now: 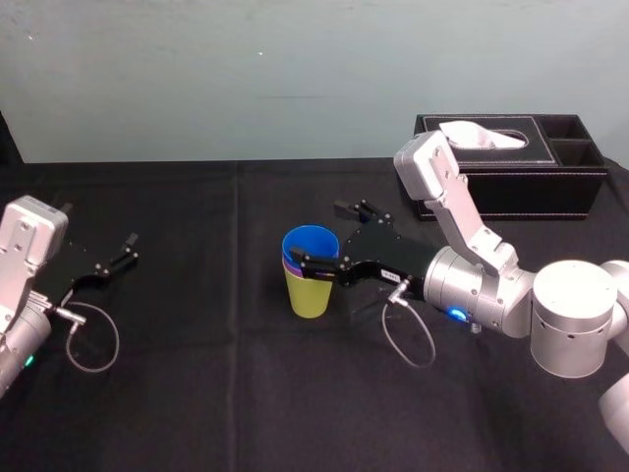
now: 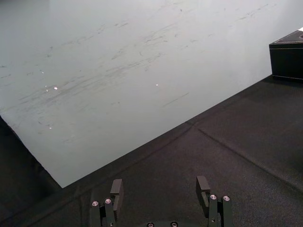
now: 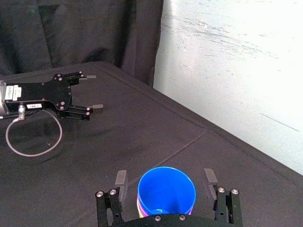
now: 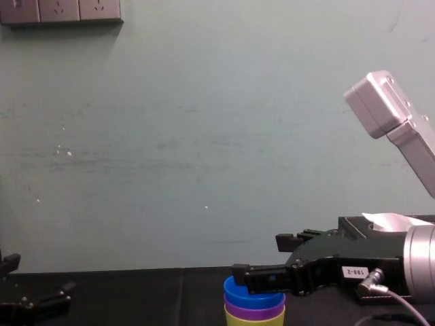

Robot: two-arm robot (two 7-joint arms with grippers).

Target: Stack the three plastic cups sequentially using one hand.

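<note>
Looking across the black-clothed worktop (image 1: 197, 393), I'd say the stacking is as good as finished: all three cups sit nested in one pile near its middle, a little toward the far edge, and no cup stands loose elsewhere. What seems left is for the arm to draw clear without tipping the pile.

Reaching in from the right edge, the right gripper (image 1: 319, 236) brackets the top of the stack. Its fingers are spread, one on each side of the uppermost rim, and the right wrist view shows a gap on both sides, so it does not look to be pinching anything. Over by the left edge the left gripper (image 1: 116, 256) lies idle, well apart from the cups, fingers also spread.

The pile stands upright. The yellow-green cup (image 1: 311, 295) is at the bottom and shows most of its tapered wall. The purple cup (image 4: 254, 311) shows as a narrow band above it. The blue cup (image 1: 311, 246) sits innermost, mouth open upward, empty as far as I can tell.
</note>
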